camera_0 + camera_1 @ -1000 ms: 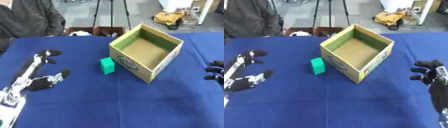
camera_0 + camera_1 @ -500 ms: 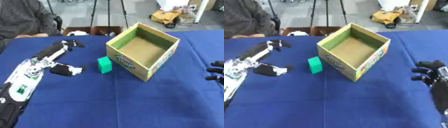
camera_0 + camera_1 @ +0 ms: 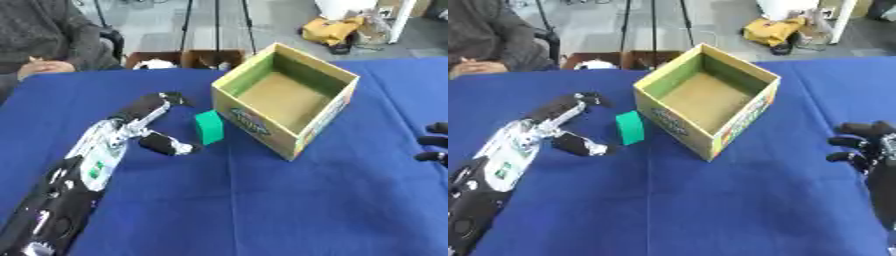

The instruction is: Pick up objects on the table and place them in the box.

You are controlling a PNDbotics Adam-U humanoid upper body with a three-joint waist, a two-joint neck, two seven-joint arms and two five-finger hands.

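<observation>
A small green block (image 3: 208,127) stands upright on the blue table, just left of an open cardboard box (image 3: 285,100) with green inner walls and nothing inside. My left hand (image 3: 140,124) lies open to the block's left. Its fingers (image 3: 163,100) stretch toward the far side and its thumb (image 3: 166,144) points at the block's near side, a short gap away. My right hand (image 3: 867,145) rests at the right edge, fingers open and holding nothing.
The blue cloth (image 3: 245,200) covers the whole table. A seated person (image 3: 44,40) is at the far left edge, hands folded, touching nothing. Tripod legs, a low crate and a yellow bag lie on the floor beyond the table.
My left arm has swung in from the near left toward the green block, and the hand now lies beside it. The view has shifted slightly. The right hand stays put.
</observation>
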